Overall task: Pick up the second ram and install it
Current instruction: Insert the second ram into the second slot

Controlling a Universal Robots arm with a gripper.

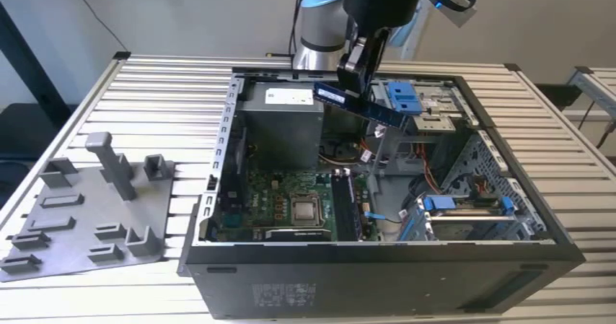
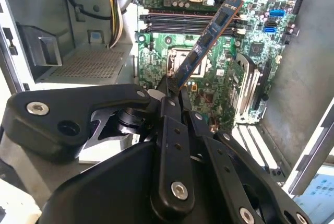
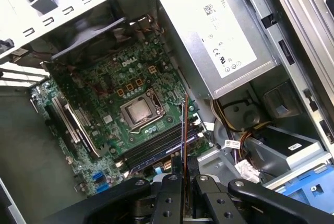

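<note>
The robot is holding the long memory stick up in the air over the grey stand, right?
Not quite. The fingers hold the memory stick up in the air over the open computer case, not the grey stand. The exterior view shows it: the stand sits on the table to that view's left.

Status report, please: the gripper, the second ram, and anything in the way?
Gripper shut on second ram. Ram in air, tilted, above open computer case, not seated. Memory slots on the board, path looks clear.
</note>
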